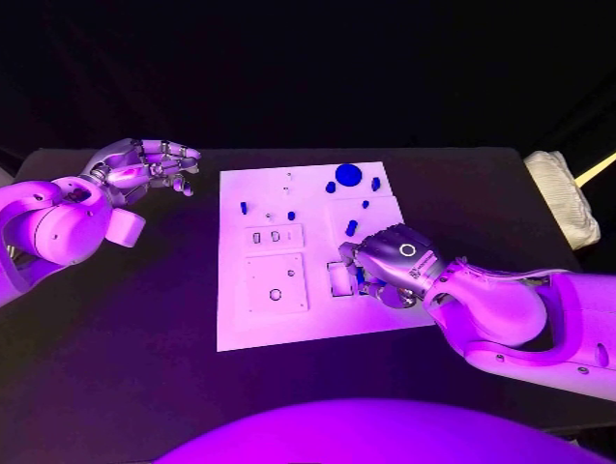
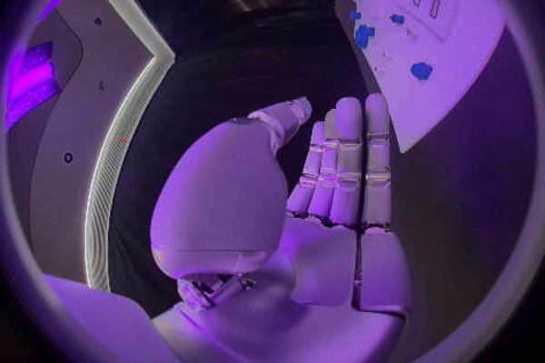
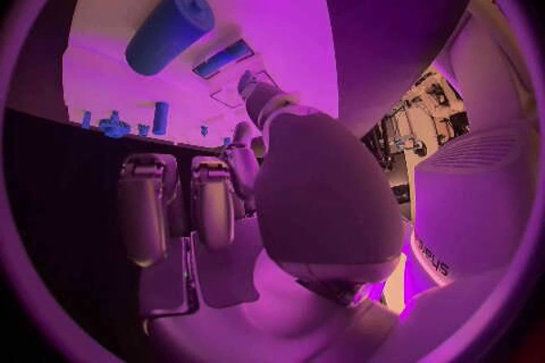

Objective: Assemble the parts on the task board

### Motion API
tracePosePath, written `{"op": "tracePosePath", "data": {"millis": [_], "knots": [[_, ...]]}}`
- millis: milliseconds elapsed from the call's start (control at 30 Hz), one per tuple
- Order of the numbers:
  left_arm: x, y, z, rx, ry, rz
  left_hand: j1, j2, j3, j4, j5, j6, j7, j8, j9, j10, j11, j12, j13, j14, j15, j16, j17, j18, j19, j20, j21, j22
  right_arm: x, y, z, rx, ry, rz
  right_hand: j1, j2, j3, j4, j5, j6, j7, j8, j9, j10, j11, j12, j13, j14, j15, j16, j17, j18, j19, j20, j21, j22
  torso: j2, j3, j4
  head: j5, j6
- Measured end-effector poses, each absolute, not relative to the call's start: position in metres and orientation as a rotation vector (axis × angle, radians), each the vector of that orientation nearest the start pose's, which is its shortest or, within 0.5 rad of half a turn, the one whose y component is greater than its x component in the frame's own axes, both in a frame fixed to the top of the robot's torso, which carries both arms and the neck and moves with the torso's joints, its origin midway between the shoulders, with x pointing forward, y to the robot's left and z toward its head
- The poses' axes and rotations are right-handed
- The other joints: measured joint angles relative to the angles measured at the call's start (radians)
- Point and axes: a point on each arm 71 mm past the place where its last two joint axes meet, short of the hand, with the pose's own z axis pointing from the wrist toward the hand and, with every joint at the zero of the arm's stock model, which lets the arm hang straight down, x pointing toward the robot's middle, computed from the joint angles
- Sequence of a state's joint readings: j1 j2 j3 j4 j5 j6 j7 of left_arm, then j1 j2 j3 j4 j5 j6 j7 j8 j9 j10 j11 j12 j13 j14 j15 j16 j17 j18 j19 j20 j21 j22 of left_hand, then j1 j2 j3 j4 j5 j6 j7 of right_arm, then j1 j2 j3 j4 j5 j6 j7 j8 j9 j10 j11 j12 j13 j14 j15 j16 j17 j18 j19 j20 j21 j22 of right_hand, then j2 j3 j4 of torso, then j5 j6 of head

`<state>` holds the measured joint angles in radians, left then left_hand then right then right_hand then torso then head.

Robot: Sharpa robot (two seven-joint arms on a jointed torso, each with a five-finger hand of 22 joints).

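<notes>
Right robot hand hovers curled over the task board; whether it pinches anything, I cannot tell. Left robot hand hovers spread beside the board, holding nothing.

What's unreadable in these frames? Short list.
- Head view: the right hand covers the task board's right edge; whether it holds a part is hidden under it.
- Right wrist view: the palm blocks the fingertips, so contact can't be judged; a blue cylinder lies on the board beyond.
- Head view: the small blue parts are too small to identify.
- Left hand: off the board; its fingers look curled.
</notes>
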<state>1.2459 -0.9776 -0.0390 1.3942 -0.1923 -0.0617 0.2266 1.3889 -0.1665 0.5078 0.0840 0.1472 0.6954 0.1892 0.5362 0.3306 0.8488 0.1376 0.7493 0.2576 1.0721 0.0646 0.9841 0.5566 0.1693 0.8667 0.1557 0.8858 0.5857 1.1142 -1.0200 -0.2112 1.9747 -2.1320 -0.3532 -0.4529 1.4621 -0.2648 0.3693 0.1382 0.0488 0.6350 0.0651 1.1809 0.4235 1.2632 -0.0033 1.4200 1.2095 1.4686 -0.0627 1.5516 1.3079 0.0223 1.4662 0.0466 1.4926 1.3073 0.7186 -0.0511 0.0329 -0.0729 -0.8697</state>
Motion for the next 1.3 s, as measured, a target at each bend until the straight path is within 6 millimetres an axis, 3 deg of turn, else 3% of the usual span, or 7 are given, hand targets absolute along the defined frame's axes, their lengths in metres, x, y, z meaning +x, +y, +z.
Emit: {"op": "tracePosePath", "data": {"millis": [800,967,1000,1067,1100,1233,1300], "knots": [[0.506,0.305,-0.169,-0.982,1.611,-1.377,0.0,0.0,0.0,0.0,0.0,0.0,0.0,0.0,0.0,0.0,0.0,0.0,0.0,0.0,0.0,0.0,0.0,0.0,0.0,0.0,0.0,0.0,0.359,-0.174,-0.198,-0.594,1.46,0.395,0.0,0.0,0.03,0.008,0.0,0.007,0.0,0.0,-0.004,0.004,-0.004,0.0,0.0,-0.004,-0.004,-0.004,0.0,0.0,0.0,-0.007,0.0,0.001,0.0,-0.0009,0.0013,-0.001,0.003],[0.506,0.304,-0.17,-0.981,1.611,-1.377,0.0,0.0,0.0,0.0,0.0,0.0,0.0,0.0,0.0,0.0,0.0,0.0,0.0,0.0,0.0,0.0,0.0,0.0,0.0,0.0,0.0,0.0,0.361,-0.177,-0.198,-0.58,1.48,0.392,-0.02,-0.02,0.04,0.018,0.0,0.007,0.0,-0.014,-0.01,-0.003,-0.002,-0.003,-0.017,-0.004,-0.004,-0.004,0.0,0.0,0.0,-0.007,0.0,0.001,0.0,-0.0009,0.0007,-0.001,0.004],[0.506,0.304,-0.17,-0.981,1.611,-1.377,0.0,0.0,0.0,0.0,0.0,0.0,0.0,0.0,0.0,0.0,0.0,0.0,0.0,0.0,0.0,0.0,0.0,0.0,0.0,0.0,0.0,0.0,0.361,-0.178,-0.199,-0.575,1.488,0.392,-0.021,-0.021,0.041,0.019,0.0,0.005,0.003,-0.023,-0.014,-0.01,0.001,-0.008,-0.023,-0.004,-0.004,-0.004,0.0,0.0,0.0,-0.007,0.0,0.001,0.0,-0.0009,0.0007,-0.001,0.004],[0.506,0.304,-0.17,-0.981,1.611,-1.377,0.0,0.0,0.0,0.0,0.0,0.0,0.0,0.0,0.0,0.0,0.0,0.0,0.0,0.0,0.0,0.0,0.0,0.0,0.0,0.0,0.0,0.0,0.362,-0.179,-0.2,-0.564,1.505,0.393,-0.035,-0.026,0.036,0.029,0.0,-0.033,0.026,-0.109,-0.057,-0.025,0.018,-0.015,-0.035,-0.002,0.007,-0.004,0.0,0.0,0.0,-0.006,0.0,0.0,-0.001,-0.001,0.0002,-0.002,0.004],[0.506,0.304,-0.17,-0.981,1.611,-1.377,0.0,0.0,0.0,0.0,0.0,0.0,0.0,0.0,0.0,0.0,0.0,0.0,0.0,0.0,0.0,0.0,0.0,0.0,0.0,0.0,0.0,0.0,0.362,-0.18,-0.2,-0.558,1.515,0.395,-0.035,-0.026,0.035,0.031,0.0,-0.039,0.032,-0.132,-0.069,-0.026,0.023,-0.015,-0.036,-0.002,0.01,-0.004,0.0,0.0,0.0,-0.002,0.0,0.0,-0.001,-0.0011,0.0,-0.002,0.005],[0.506,0.304,-0.17,-0.981,1.611,-1.378,0.0,0.0,0.0,0.0,0.0,0.0,0.0,0.0,0.0,0.0,0.0,0.0,0.0,0.0,0.0,0.0,0.0,0.0,0.0,0.0,0.0,0.0,0.363,-0.184,-0.203,-0.532,1.562,0.405,-0.044,-0.027,-0.011,0.029,0.0,-0.073,0.065,-0.276,-0.143,-0.034,0.052,-0.02,-0.043,-0.002,0.035,-0.004,0.0,0.0,0.0,0.022,0.0,0.0,-0.001,-0.0011,-0.0001,-0.003,0.007],[0.506,0.304,-0.17,-0.981,1.611,-1.378,0.0,0.0,0.0,0.0,0.0,0.0,0.0,0.0,0.0,0.0,0.0,0.0,0.0,0.0,0.0,0.0,0.0,0.0,0.0,0.0,0.0,0.0,0.363,-0.185,-0.205,-0.523,1.581,0.412,-0.044,-0.027,-0.031,0.03,0.009,-0.079,0.072,-0.315,-0.164,-0.037,0.06,-0.02,-0.045,-0.002,0.045,-0.004,0.0,0.0,0.0,0.029,-0.004,0.0,-0.001,-0.0011,-0.0002,-0.003,0.007]]}}
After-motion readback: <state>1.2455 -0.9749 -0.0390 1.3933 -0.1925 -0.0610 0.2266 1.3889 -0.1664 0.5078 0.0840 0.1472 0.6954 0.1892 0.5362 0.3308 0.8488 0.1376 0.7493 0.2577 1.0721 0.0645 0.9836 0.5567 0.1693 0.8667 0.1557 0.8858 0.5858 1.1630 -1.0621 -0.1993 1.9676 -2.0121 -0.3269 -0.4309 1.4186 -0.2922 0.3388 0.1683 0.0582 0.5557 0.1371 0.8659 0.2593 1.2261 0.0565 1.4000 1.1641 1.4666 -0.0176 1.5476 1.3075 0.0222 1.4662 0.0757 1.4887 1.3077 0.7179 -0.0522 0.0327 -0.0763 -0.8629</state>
